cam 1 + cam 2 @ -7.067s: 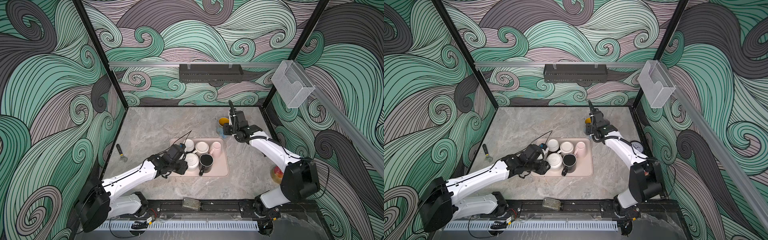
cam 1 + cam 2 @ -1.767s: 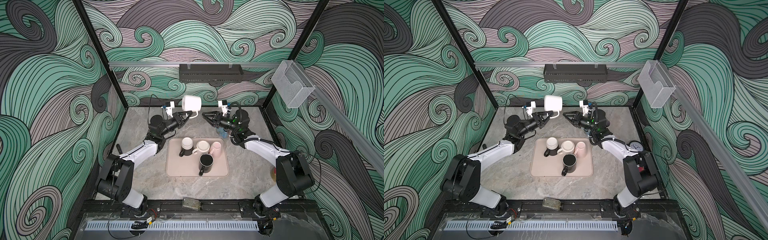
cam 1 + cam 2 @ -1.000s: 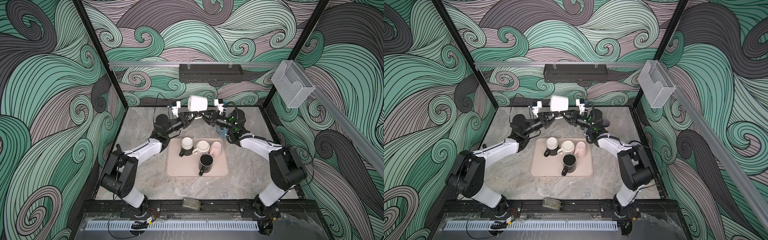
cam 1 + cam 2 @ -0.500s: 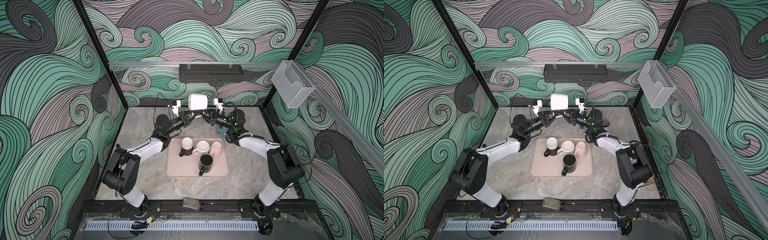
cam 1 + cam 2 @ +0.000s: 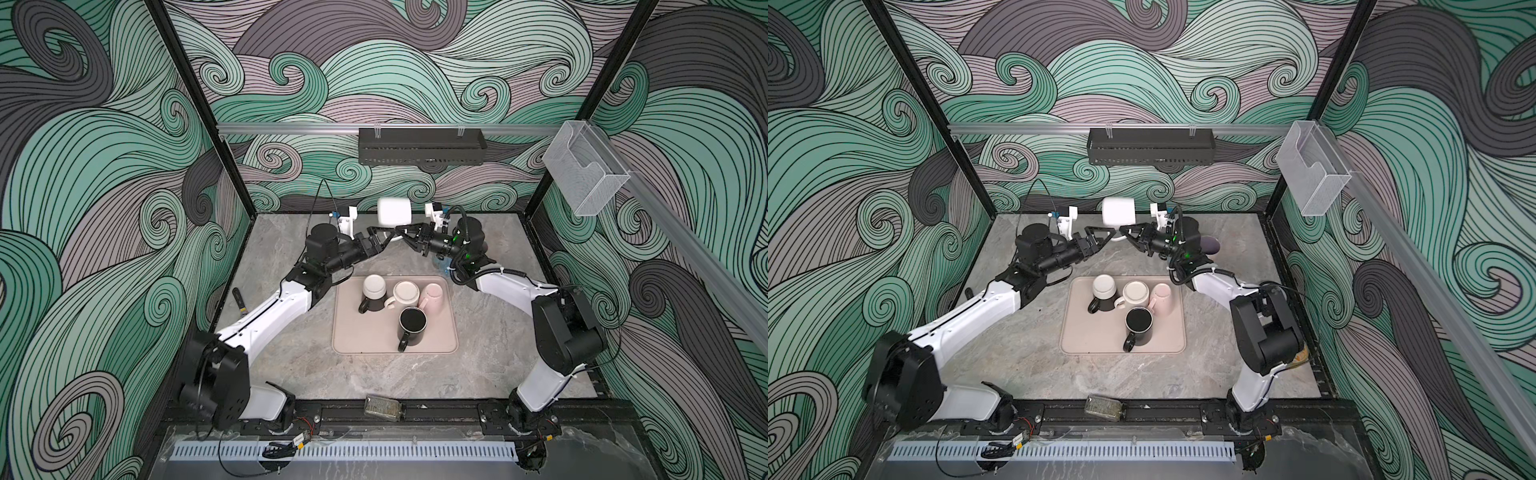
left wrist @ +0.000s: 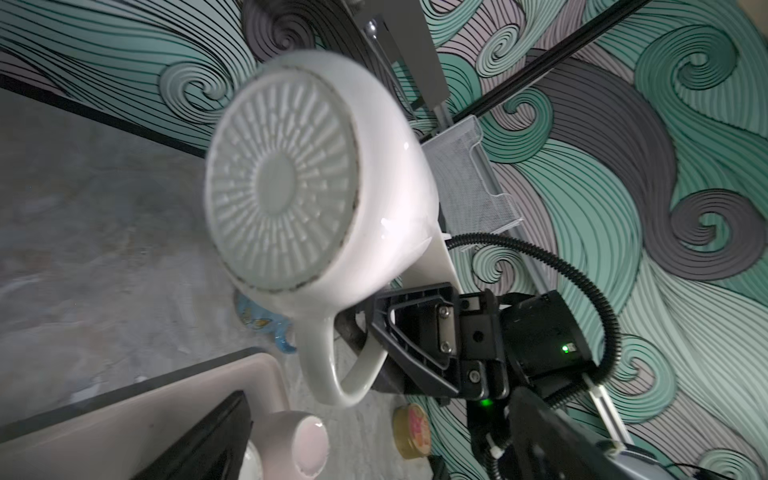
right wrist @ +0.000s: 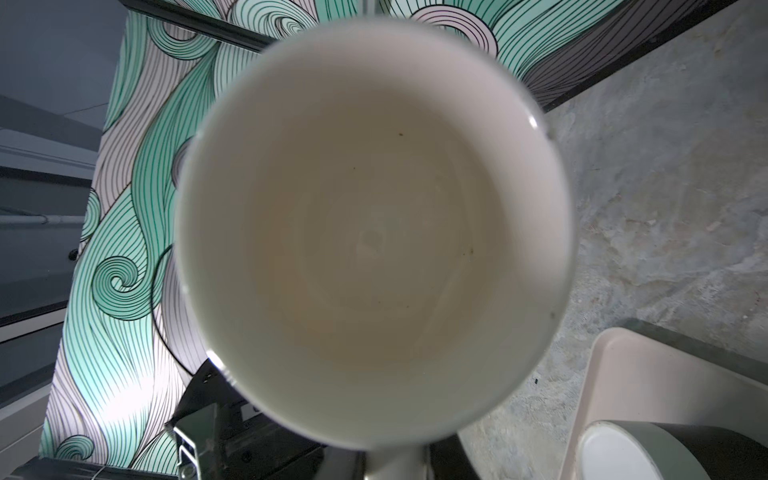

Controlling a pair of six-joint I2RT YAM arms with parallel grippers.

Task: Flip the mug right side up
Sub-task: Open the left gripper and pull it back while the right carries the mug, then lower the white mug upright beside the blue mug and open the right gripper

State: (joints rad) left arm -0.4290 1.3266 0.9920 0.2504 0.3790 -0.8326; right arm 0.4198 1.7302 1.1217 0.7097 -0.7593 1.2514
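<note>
**Position of the task object.** The white mug (image 5: 394, 210) (image 5: 1118, 211) hangs in the air above and behind the far edge of the beige tray (image 5: 345, 336) (image 5: 1075, 332). It touches neither the tray nor the marble tabletop (image 5: 291, 374). It lies on its side. Its ribbed base (image 6: 282, 187) faces the left arm and its open mouth (image 7: 374, 228) faces the right wrist camera. The handle (image 6: 332, 374) points down toward the tray.

**Right gripper.** The right gripper (image 5: 404, 232) (image 5: 1126, 231) (image 6: 359, 328) reaches in from the right of the tray. Its jaws are clamped on the handle close to the mug wall. This is the only grip on the mug.

**Left gripper.** The left gripper (image 5: 379, 239) (image 5: 1100, 237) reaches in from the left of the tray and sits just below the mug's base end. Its jaws stand apart and hold nothing. The left wrist view shows both of its fingers (image 6: 208, 436), well apart from the handle.

**Tray contents.** 4 mugs are on the tray:
- A black mug (image 5: 412, 325) (image 5: 1139, 322) stands mouth up at the tray's centre.
- A white-based black mug (image 5: 374, 287) stands base up along the far edge.
- A cream mug (image 5: 406, 292) stands base up beside it.
- A pink mug (image 5: 432, 296) is at the right end of the far edge. Its orientation cannot be determined.
</note>
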